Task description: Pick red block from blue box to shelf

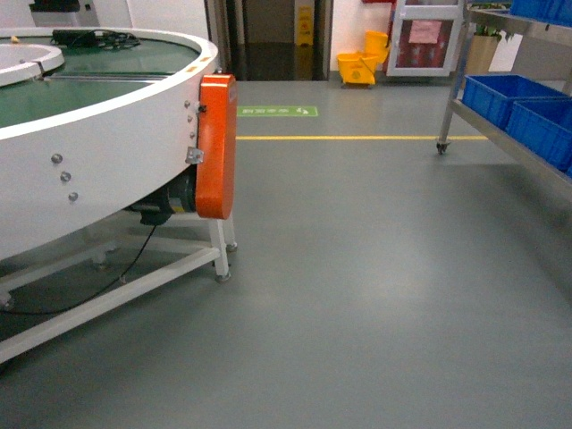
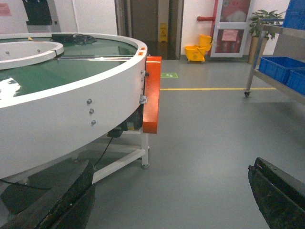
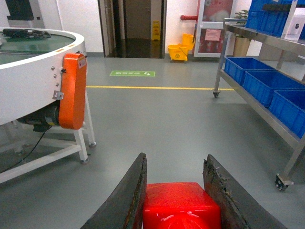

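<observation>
My right gripper [image 3: 174,164] is shut on the glossy red block [image 3: 181,205], which sits between its two dark fingers above the grey floor. The stainless-steel shelf [image 3: 267,43] stands at the right in the right wrist view, and it also shows at the right edge as the shelf [image 1: 500,134] in the head view and the shelf [image 2: 274,78] in the left wrist view. My left gripper [image 2: 171,183] is open, its fingers wide apart with only floor between them. The blue box is out of view. Neither gripper shows in the head view.
A round white conveyor table [image 1: 98,134] with an orange motor cover [image 1: 217,147] and white leg frame fills the left. Dark blue crates [image 3: 259,81] sit on the shelf's lower tier. A yellow floor line [image 1: 357,138] and a yellow mop bucket [image 1: 357,68] lie ahead.
</observation>
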{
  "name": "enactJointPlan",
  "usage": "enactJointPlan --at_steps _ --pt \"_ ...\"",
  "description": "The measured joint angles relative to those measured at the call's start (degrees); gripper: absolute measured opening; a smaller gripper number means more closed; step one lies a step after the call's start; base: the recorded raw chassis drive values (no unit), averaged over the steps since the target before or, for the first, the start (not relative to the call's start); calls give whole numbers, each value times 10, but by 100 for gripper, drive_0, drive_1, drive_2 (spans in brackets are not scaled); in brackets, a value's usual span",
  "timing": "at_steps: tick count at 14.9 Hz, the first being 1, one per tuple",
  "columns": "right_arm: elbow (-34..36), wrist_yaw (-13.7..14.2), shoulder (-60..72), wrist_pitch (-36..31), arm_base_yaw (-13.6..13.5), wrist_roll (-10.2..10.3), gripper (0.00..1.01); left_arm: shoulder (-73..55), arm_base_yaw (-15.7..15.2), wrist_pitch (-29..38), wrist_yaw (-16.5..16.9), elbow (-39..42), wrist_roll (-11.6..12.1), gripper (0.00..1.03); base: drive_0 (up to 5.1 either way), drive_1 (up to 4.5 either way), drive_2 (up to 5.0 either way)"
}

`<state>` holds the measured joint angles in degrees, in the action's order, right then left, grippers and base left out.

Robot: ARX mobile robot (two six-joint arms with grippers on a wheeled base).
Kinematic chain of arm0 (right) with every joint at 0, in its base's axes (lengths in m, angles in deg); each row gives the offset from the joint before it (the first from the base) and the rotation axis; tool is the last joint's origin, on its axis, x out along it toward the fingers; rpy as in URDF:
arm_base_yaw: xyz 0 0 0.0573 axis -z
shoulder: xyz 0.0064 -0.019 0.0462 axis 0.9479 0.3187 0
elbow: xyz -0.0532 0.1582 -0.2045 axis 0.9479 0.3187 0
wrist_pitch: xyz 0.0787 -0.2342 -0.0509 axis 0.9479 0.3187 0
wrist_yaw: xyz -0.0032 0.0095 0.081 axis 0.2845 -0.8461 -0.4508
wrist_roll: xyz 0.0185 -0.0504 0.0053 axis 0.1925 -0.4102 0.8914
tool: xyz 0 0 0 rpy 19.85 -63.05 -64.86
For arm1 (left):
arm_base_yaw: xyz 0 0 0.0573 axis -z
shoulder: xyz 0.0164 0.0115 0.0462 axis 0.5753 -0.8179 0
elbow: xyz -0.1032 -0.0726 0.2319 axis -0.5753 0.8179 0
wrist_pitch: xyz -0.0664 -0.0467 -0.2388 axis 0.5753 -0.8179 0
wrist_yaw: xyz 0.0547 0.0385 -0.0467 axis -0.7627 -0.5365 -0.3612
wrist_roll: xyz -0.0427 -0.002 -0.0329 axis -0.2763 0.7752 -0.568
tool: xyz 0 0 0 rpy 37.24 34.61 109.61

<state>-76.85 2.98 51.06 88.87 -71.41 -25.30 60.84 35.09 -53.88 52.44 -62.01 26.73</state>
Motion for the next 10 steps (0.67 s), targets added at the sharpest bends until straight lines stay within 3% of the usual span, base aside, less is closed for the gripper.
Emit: enactJointPlan --at_steps 10 --pt "0 0 0 0 0 0 29 0 0 -1 0 0 0 98 -6 425 -436"
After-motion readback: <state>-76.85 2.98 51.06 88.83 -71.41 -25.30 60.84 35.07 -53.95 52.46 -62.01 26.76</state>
